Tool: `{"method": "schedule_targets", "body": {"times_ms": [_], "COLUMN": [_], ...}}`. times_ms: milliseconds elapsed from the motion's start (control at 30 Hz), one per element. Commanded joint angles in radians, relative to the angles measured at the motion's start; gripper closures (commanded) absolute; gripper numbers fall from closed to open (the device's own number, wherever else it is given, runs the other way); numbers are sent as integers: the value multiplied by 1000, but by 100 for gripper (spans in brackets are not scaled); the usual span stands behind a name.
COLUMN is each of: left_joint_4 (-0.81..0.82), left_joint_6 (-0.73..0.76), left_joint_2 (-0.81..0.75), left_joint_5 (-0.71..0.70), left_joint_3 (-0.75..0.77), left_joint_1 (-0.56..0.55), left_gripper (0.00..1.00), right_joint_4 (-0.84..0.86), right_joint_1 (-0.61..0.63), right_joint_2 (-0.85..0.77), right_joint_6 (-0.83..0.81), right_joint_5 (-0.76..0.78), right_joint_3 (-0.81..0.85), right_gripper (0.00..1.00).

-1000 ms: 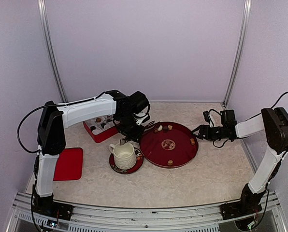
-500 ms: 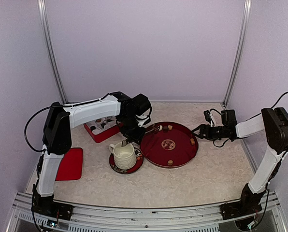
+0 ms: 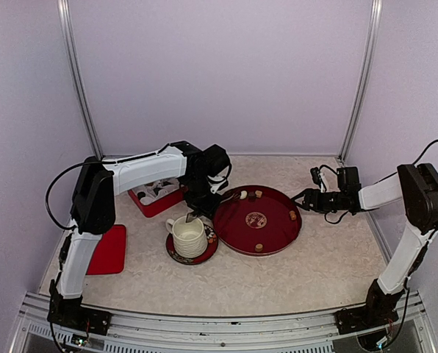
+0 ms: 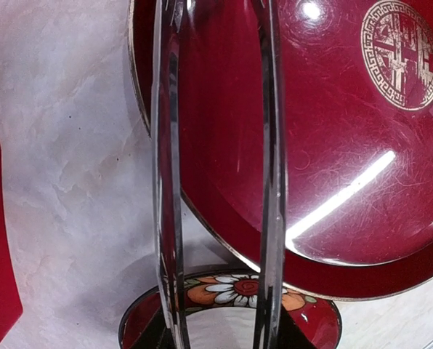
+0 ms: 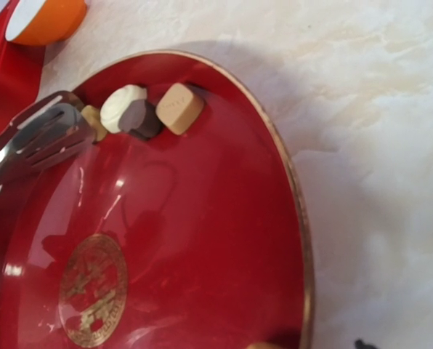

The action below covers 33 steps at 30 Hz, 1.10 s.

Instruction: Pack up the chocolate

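Several small chocolates lie on the round red plate (image 3: 274, 235). A white round one (image 5: 123, 107), a dark brown one (image 5: 142, 118) and a tan cube (image 5: 179, 107) sit together at its far-left rim. Others lie at the right rim (image 3: 292, 215) and near rim (image 3: 259, 248). My left gripper (image 3: 201, 201) is shut on metal tongs (image 4: 166, 182), whose arms stand apart. Their tips (image 5: 46, 134) touch a small tan piece (image 5: 93, 121) beside that cluster. My right gripper (image 3: 303, 199) is at the plate's right rim; its fingers are hidden.
A red box (image 3: 154, 197) holding some pieces stands left of the plate. A white cup (image 3: 188, 235) on a flowered saucer (image 3: 206, 253) sits at the plate's near left, under the tongs' handle. A flat red lid (image 3: 105, 248) lies at the left.
My left arm has pushed the tongs a little to the right, bringing their tips onto the plate's far-left rim by the chocolates. The right arm has not moved.
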Motion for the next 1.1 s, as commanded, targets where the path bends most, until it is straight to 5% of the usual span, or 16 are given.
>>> {"method": "schedule_targets", "body": {"times_ms": [0, 567, 1067], "left_joint_4": [-7, 2, 17], "left_joint_6": [4, 15, 5], "left_joint_2": [36, 51, -97], "left_joint_5": [-2, 7, 41], "left_joint_3": [47, 59, 6], "left_joint_1": [1, 7, 14], "left_gripper": [68, 73, 75], "right_joint_4": [18, 14, 8], "right_joint_1": [-10, -15, -15], "right_joint_2": [12, 15, 1], "right_joint_6": [3, 1, 3], "right_joint_5": [-16, -18, -14], "right_joint_3": [-8, -5, -9], "right_gripper": [21, 21, 21]}}
